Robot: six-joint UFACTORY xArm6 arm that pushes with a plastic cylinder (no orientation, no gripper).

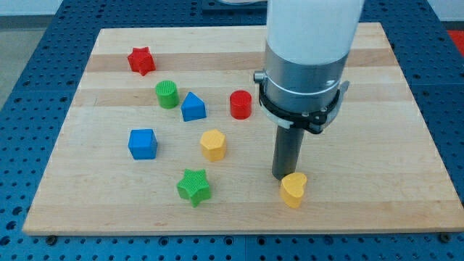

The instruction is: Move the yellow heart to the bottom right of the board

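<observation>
We are working the pushing step: my tip (pixel 285 176) is sitting right against the yellow heart (pixel 293 190), on the side toward the view's top and slightly to its left. Contact looks made, or nearly so; the heart is covering the exact meeting line.

The end effector is only a plain rod, so there is nothing to stand apart or come together, and it is clamped on nothing.

The heart is lying near the bottom edge of the tabletop (pixel 406 145), a little right of centre. We are judging the task as partly along: low enough, but a good stretch of bare wood is remaining between the heart and the bottom right corner.

Next move, as we are reading it: the tip is needing to get round to the heart's left side, then push rightward along the bottom edge. Pushing from the present side is risking sending the heart off the front edge.

The green star (pixel 193 186) and the yellow hexagon (pixel 213 144) are sitting well to the left, out of the path.
</observation>
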